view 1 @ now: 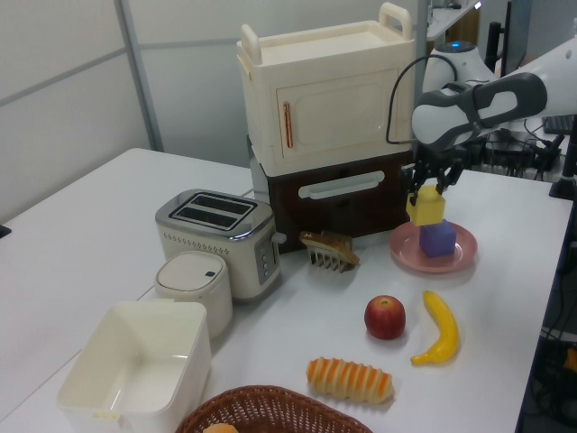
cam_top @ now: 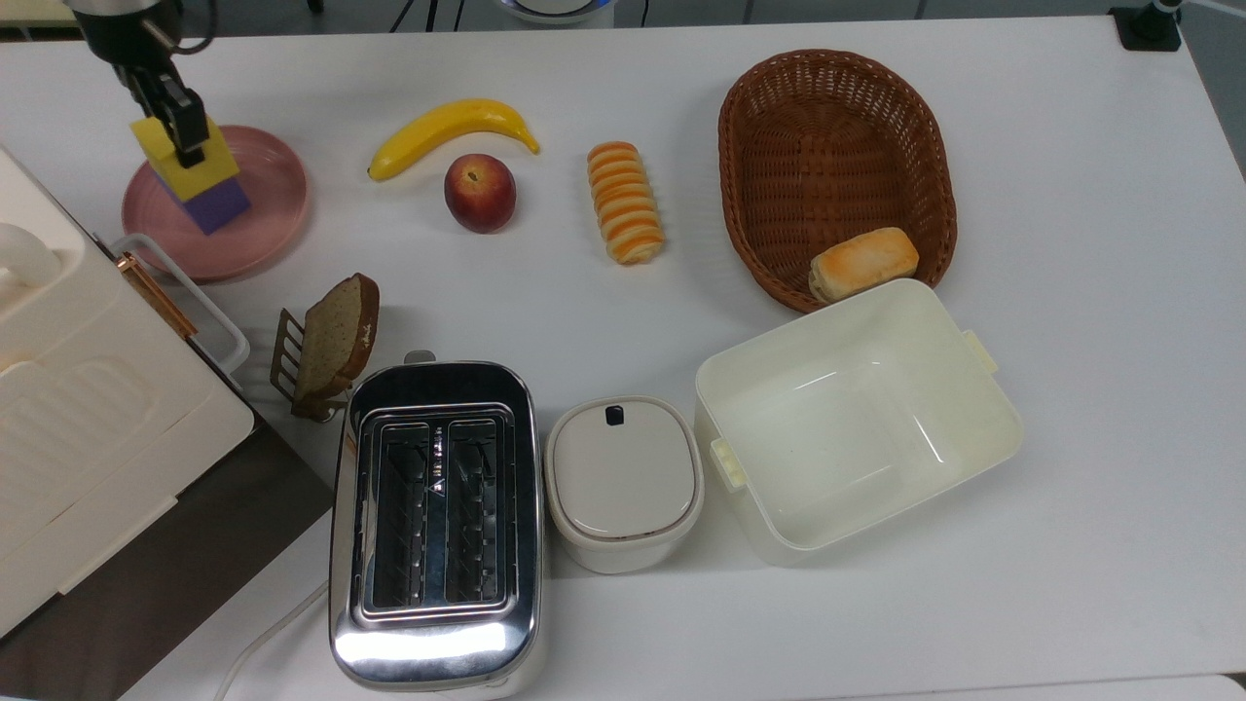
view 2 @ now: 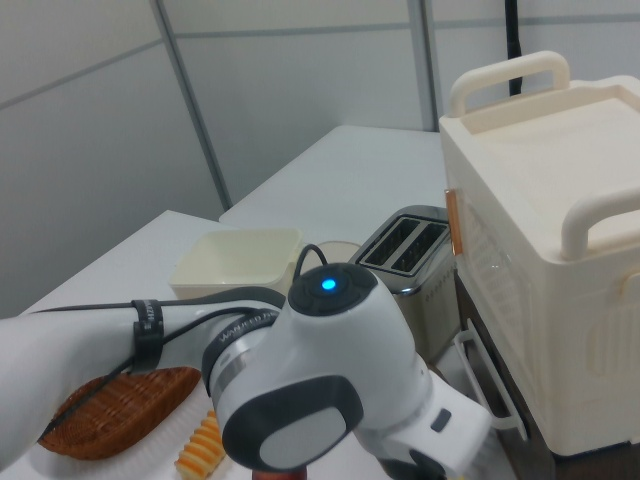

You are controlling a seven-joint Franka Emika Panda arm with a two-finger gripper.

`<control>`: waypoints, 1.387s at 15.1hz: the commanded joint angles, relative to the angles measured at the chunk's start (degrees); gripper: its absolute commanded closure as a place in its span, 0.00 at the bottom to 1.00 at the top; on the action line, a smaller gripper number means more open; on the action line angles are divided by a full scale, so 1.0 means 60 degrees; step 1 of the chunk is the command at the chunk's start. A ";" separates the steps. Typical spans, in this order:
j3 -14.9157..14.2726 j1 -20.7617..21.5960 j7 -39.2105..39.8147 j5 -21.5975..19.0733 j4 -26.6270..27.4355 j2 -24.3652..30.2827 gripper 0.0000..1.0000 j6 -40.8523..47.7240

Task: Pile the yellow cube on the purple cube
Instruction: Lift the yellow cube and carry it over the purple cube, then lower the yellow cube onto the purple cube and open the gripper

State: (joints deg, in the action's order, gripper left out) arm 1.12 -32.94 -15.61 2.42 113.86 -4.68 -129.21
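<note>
Top view, far left: claw clamped on the yellow cube, which sits over the purple cube on the pink plate — can't tell if the two cubes touch. In the left view yellow sits directly above purple. To the right on the worktop: banana, peach, striped bread, basket with a bun inside.
</note>
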 commanded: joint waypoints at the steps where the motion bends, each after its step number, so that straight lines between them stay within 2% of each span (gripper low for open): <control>1: 0.0091 -0.0222 0.0404 0.0095 0.0066 -0.0083 0.61 0.0119; 7: 0.0047 -0.0251 0.0565 0.0110 0.0095 -0.0392 0.61 -0.0129; 10: -0.0245 -0.0266 0.0754 0.0110 0.0095 -0.0392 0.61 -0.0188; 21: -0.0260 -0.0237 0.0800 0.0110 0.0284 -0.0495 0.61 -0.0539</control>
State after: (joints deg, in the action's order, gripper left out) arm -0.33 -34.46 -11.75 2.43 114.13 -7.80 -129.93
